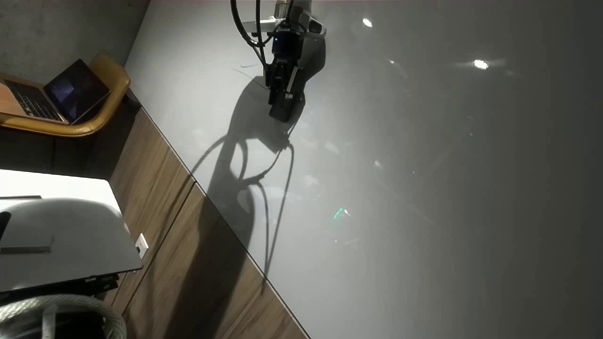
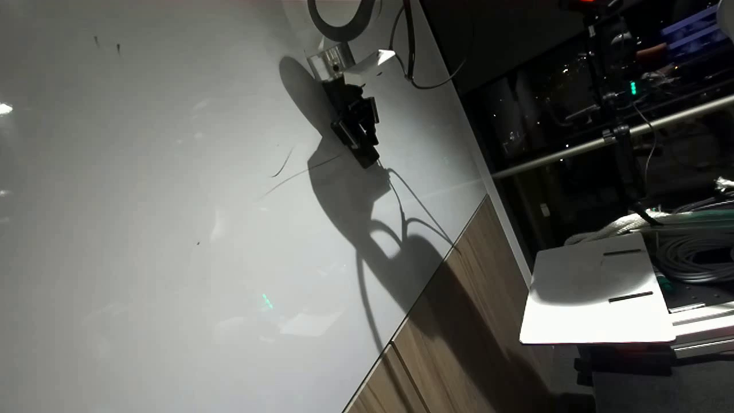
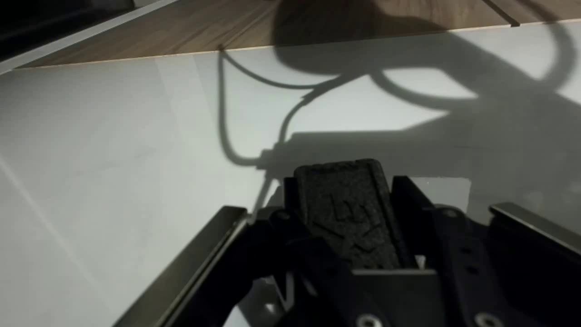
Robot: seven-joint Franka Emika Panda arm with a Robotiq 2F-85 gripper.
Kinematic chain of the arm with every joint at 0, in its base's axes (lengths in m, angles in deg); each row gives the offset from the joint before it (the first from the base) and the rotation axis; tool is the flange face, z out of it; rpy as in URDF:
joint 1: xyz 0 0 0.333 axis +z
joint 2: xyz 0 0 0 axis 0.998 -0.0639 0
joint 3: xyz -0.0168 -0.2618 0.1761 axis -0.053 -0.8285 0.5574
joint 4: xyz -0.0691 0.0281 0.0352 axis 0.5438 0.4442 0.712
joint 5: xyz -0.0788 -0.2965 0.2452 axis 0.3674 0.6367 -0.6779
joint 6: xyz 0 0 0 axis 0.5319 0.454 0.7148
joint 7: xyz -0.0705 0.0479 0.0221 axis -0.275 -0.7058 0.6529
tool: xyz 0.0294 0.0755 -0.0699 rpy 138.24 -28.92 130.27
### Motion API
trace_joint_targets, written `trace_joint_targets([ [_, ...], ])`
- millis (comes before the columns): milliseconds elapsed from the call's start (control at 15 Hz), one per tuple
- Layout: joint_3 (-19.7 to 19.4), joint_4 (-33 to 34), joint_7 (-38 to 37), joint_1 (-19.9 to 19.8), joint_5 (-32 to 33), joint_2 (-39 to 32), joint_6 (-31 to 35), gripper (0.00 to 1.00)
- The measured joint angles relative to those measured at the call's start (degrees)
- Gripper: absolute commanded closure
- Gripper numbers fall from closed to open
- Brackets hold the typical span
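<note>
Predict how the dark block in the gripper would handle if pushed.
The dark block looks fairly stiff: its sides run straight between the fingers. Its flat, boxy shape probably resists rolling. The matte, grainy face suggests it isn't very slippery.

speckled, black-lined charcoal block [image 3: 350, 222]; black tool [image 3: 347, 193]; brown wood-grained panel [image 1: 143, 174]; pale-grey surface [image 1: 400, 226].

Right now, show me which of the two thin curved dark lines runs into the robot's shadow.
The longer line: in an exterior view its end crosses into the shadow; the shorter line lies wholly outside.
</note>
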Motion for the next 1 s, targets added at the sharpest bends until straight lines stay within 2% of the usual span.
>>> trace_joint_targets([
  [467,-0.8,-3.4,-1.2,-2.3,-1.9,4.9,5.4,0.72],
  [1000,1.5,-6.6,-3.8,-2.0,-0.9,6.7,9.5,0.72],
])
